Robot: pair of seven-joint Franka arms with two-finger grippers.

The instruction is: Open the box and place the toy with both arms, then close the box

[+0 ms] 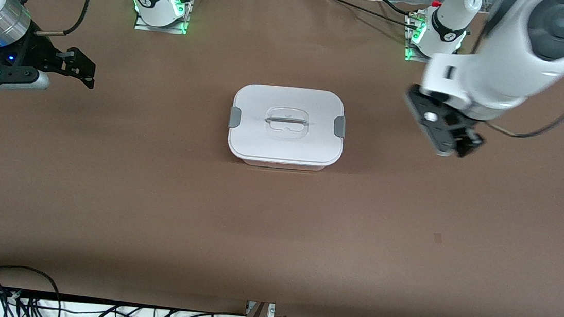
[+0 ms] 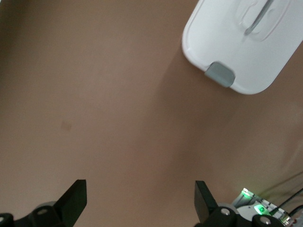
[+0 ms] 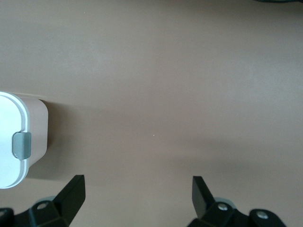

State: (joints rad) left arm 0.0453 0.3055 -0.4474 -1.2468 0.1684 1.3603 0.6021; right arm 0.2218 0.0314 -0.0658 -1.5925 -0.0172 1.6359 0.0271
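**Box sitting shut mid-table, both arms hanging off to the sides**

So the box [image 1: 286, 127] is sitting roughly in the middle of the brown table [image 1: 153, 208], white lid [image 1: 309, 148] on and lying flat; the two grey clips [image 1: 235, 116] are showing at the short ends, one facing each arm's end of the table, and the clear handle [image 1: 286, 121] is running along the centre of the lid; a thin strip of the pinkish tub is peeking out under the lid's near edge.

The left gripper [image 1: 462, 145] is hanging in the air over bare table toward the left arm's end, well apart from the box; its wrist view is showing the fingers [image 2: 75, 198] spread wide with nothing between them, and a corner of the box with one clip off ahead.

The right gripper [image 1: 83, 69] is hovering over the table at the right arm's end, also well apart from the box; fingers [image 3: 73, 194] spread there too, pinching nothing.

The toy isn't showing in any view.
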